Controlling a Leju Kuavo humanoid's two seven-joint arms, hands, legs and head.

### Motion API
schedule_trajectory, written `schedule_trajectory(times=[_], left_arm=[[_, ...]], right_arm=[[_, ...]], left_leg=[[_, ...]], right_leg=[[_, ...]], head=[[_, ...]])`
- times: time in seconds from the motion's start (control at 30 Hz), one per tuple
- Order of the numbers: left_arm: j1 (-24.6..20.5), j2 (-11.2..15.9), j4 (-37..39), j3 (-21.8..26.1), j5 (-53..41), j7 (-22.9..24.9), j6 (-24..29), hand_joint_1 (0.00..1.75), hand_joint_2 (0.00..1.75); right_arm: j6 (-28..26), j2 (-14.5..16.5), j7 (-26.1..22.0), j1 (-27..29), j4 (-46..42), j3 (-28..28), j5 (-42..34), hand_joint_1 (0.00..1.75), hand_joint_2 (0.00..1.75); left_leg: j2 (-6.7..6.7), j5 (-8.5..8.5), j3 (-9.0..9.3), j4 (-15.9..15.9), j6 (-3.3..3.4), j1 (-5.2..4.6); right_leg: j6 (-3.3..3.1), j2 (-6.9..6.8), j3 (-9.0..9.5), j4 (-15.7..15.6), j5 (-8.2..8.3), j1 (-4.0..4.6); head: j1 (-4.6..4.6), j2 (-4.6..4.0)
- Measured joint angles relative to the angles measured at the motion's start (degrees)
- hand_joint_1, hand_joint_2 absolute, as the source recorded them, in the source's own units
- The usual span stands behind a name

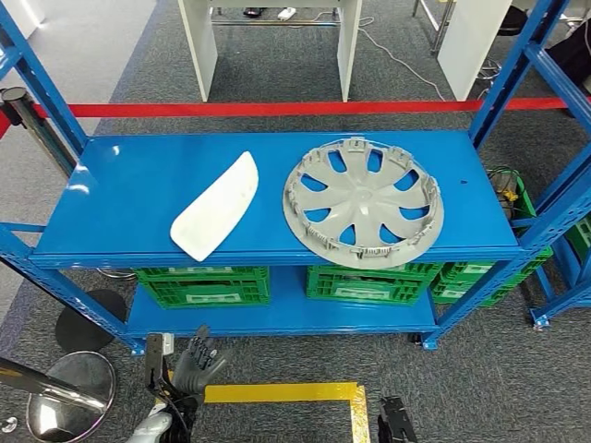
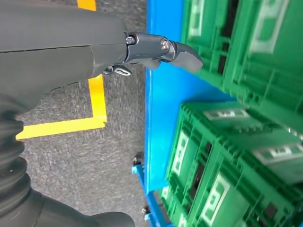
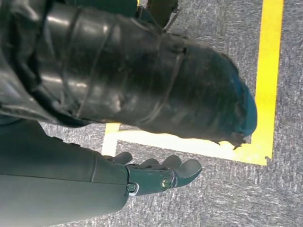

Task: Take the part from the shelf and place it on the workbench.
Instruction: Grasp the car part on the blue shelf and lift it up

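Nearest first: left hand [image 1: 197, 362] low in the head view, over grey carpet beside the yellow floor tape [image 1: 293, 393], fingers spread and holding nothing. Its wrist view shows the thumb [image 2: 168, 51] extended, with the shelf's lower deck and green crates [image 2: 228, 161] just beyond. Right hand [image 3: 157, 175] hangs over carpet near the tape corner, fingers loosely extended, nothing in it.

Next out, the blue shelf [image 1: 126, 185]. On its top deck lie two loose items, side by side but apart: a white curved panel [image 1: 216, 205] toward the left, near the front edge, and a grey wheel cover [image 1: 363, 201] toward the right, lying flat, its near rim reaching the shelf's front edge. Either could be "the part" (task does not say which); neither is touched.

Farther off: red floor line [image 1: 279, 109], then white furniture legs [image 1: 199, 46]. No bench identifiable as the drop-off.

Judgement: task at its start. Nothing grasped, nothing lifted. Left to do: raise a hand to the top deck, take the part, turn to the bench, set it down.
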Motion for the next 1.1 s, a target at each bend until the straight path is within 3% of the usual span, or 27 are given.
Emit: schedule_trajectory(times=[0.47,0.77,1.1], left_arm=[[-0.63,-0.31,-1.45,-3.71,-3.39,1.17,-0.43,0.0,1.75],[-3.07,-1.2,-2.62,-8.52,-9.43,3.61,-0.88,0.0,1.75],[-3.49,-1.56,-2.96,-9.43,-9.96,3.64,-0.79,0.0,1.75]], right_arm=[[0.36,0.0,1.27,-0.57,0.0,-0.02,1.69,0.0,0.0],[0.98,0.08,2.8,-1.31,-0.02,0.0,3.74,0.0,0.0],[0.98,0.14,3.02,-1.47,-0.02,0.0,3.85,0.0,0.0]], left_leg=[[0.0,0.0,0.0,0.0,0.0,0.0],[0.0,0.01,0.0,0.01,0.0,-0.01],[0.0,0.01,0.0,0.02,0.0,-0.01]], right_leg=[[0.0,0.0,-0.01,0.0,0.0,0.0],[0.0,0.0,0.01,0.0,0.01,-0.01],[0.0,0.0,0.01,0.0,0.01,0.0]], head=[[0.01,0.01],[0.01,0.0],[0.01,0.01]])
